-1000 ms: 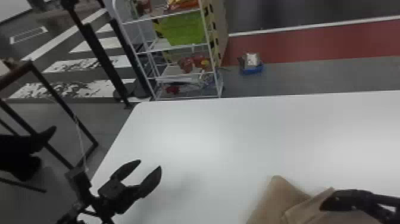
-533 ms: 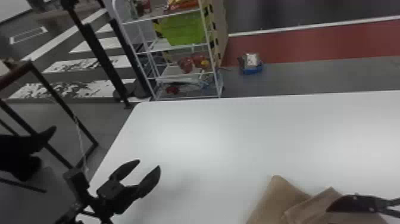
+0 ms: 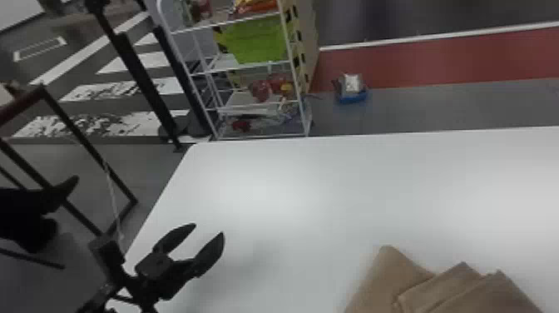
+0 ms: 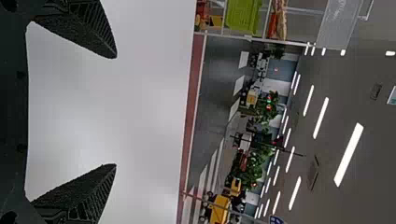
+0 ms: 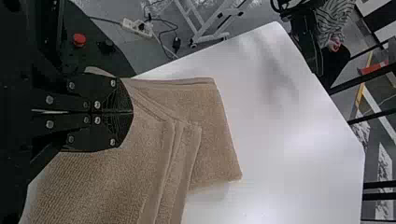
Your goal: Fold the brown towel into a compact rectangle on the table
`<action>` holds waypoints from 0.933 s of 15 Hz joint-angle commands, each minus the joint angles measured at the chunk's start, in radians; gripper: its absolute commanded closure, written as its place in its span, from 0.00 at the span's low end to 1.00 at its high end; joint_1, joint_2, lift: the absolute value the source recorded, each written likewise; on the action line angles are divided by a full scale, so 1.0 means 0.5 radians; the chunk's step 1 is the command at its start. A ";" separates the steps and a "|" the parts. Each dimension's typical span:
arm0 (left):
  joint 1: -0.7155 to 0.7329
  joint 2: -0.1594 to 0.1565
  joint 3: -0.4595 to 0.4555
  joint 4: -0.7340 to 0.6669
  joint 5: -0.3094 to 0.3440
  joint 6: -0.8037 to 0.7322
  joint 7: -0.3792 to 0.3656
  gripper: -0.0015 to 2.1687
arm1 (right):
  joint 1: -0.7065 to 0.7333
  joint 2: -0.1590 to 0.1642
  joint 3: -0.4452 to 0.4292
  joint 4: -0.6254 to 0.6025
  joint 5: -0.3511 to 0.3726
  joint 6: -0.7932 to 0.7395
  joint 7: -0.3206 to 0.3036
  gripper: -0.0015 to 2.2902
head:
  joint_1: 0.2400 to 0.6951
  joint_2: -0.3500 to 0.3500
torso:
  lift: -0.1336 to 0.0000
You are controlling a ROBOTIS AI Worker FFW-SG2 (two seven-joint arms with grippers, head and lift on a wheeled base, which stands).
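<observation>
The brown towel lies partly folded at the near edge of the head view, right of centre, its layered edges overlapping a lower flap. In the right wrist view, the right gripper is shut on the towel, its two fingers pressed together over the folded layers. My left gripper stands open above the table's left part, well away from the towel. In the left wrist view the left gripper has its fingers wide apart with nothing between them.
The white table has its left edge close to the left arm. Behind it stand a wire shelf with a green bin and, on the floor, a small blue container. A dark metal frame is on the left.
The right arm has moved rightward out of the head view's near right corner, and the towel's upper layers have shifted with it. The left arm has stayed almost still.
</observation>
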 commanded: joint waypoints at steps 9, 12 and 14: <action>0.000 -0.008 0.025 -0.004 0.000 0.000 -0.009 0.02 | 0.004 -0.038 0.442 -0.156 0.088 0.346 0.010 0.93 | 1.00 1.00 | 0.08; 0.000 -0.008 0.025 -0.001 0.000 0.000 -0.012 0.02 | -0.014 -0.031 0.519 -0.125 0.177 0.327 0.010 0.93 | 1.00 1.00 | 0.08; -0.004 -0.008 0.025 0.002 -0.006 0.000 -0.009 0.02 | -0.011 -0.044 0.537 -0.113 0.223 0.327 0.010 0.93 | 1.00 1.00 | 0.08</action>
